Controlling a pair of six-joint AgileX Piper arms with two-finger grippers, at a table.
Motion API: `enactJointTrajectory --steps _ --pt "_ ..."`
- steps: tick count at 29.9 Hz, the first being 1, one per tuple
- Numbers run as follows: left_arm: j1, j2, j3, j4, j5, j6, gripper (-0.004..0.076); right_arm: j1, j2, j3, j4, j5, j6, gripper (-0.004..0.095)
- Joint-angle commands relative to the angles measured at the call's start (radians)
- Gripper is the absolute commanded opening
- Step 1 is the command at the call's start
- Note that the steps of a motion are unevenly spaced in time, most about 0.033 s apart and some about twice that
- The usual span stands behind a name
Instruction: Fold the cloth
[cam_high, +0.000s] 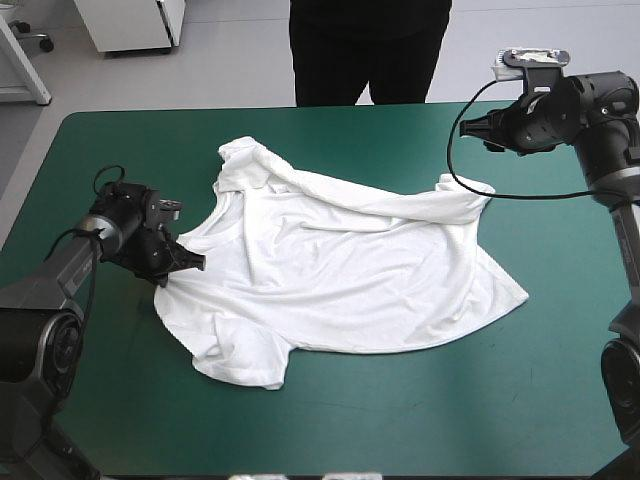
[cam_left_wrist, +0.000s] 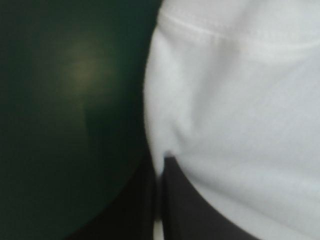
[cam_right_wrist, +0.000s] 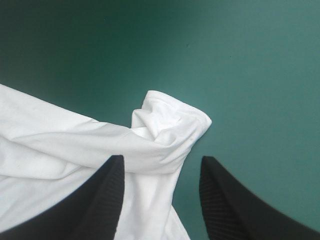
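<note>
The white T-shirt (cam_high: 350, 270) lies spread but wrinkled across the middle of the table, its collar toward the far left. My left gripper (cam_high: 193, 262) sits low at the shirt's left edge, by a sleeve. In the left wrist view its black fingers meet (cam_left_wrist: 161, 157), shut on the T-shirt (cam_left_wrist: 240, 100), with a hem seam just ahead. My right gripper (cam_high: 476, 128) hangs raised above the far right of the table. It stands open (cam_right_wrist: 162, 162) over the bunched corner and touches no cloth. That corner (cam_high: 465, 190) lies at the shirt's far right.
A broad strip of teal-green cover (cam_high: 400, 420) runs between the shirt and the table's near edge. More cover (cam_right_wrist: 240, 60) shows beyond the bunched corner toward the table's right side.
</note>
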Motion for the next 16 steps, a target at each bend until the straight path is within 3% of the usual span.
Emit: enactJointTrajectory --steps 1,7,16 --pt "0.068 -0.044 -0.065 0.050 -0.049 -0.017 -0.0009 -0.007 -0.053 -0.033 -0.005 -0.038 -0.006 0.0439" --pt "0.201 -0.031 -0.176 0.054 -0.115 -0.011 -0.0009 -0.007 -0.053 -0.033 -0.005 -0.036 -0.004 0.0439" --pt "0.270 0.146 -0.466 0.067 -0.100 0.020 -0.0009 -0.007 -0.053 -0.033 -0.001 -0.030 -0.004 0.0419"
